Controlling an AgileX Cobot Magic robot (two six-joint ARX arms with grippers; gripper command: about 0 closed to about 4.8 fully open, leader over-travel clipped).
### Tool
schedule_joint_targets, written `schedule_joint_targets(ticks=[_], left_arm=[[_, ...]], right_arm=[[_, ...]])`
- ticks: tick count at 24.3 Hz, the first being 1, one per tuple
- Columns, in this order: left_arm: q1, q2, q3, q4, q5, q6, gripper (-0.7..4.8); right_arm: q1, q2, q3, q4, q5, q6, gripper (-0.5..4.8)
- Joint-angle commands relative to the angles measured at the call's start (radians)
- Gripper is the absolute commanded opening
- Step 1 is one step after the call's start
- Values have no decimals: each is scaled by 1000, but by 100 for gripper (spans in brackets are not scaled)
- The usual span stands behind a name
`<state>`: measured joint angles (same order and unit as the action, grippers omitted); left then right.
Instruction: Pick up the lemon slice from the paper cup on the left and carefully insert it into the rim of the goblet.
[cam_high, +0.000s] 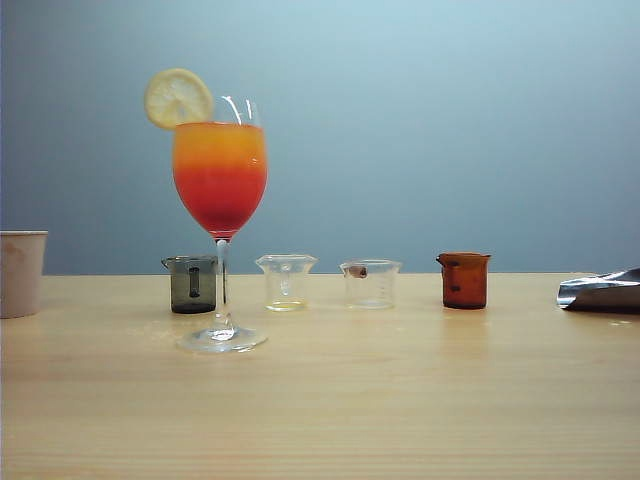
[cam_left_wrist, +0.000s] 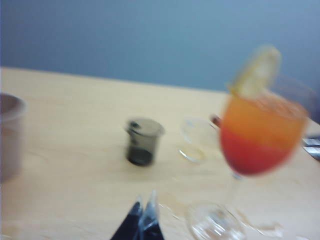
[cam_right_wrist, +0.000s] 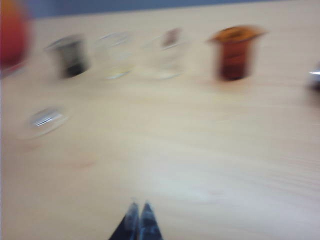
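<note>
Tool tips on my left (cam_left_wrist: 142, 216) and right (cam_right_wrist: 137, 220) arms are clenched, empty, raised over the table, out of the exterior view. Its lemon slice (cam_high: 177, 97) sits wedged on the rim: soft, slippery, best pinched by the rind.

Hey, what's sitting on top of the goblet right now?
A lemon slice is wedged upright on the goblet rim, on its left side in the exterior view. Where the rim grips it isn't visible.

Paper cup (cam_high: 20, 272) edge-cropped; both wrist views motion-blurred.
</note>
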<state>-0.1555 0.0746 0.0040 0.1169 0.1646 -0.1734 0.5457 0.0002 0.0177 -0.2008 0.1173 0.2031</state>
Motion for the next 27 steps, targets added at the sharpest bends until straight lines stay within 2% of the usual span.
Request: schedule_joint_targets(ticks=[1,2,4,11,18,19,21,26,27], left_arm=[[132,-74,3,11,8,1,-6],[184,-72,3,33,7,1,-6],[213,-72,3,33,2,1,-5],[220,-72,3,18,-4,1,-6],[220,-72,3,11,-5,1,-6],[220,-72,3,11,-4,1,-6],[220,-72,3,13,-3,6,-6],[220,-72,3,12,-27,8,-6],[220,-72,3,12,-27,8,-5]], right_arm=[[-169,1,-17,32,-3,-2,13],[-242,1,-17,30,-3,-1,13],[-299,1,-17,30,-3,-1,13],[-494,1,-17,32,-3,-1,13],[-534,1,-17,34,-8,-9,13],[-533,1,-17,44,-18,-30,13],[-528,1,-17,111,-31,-159,13],[-527,1,-17,156,-178,-281,13],[-527,1,-17,155,-180,-288,13]])
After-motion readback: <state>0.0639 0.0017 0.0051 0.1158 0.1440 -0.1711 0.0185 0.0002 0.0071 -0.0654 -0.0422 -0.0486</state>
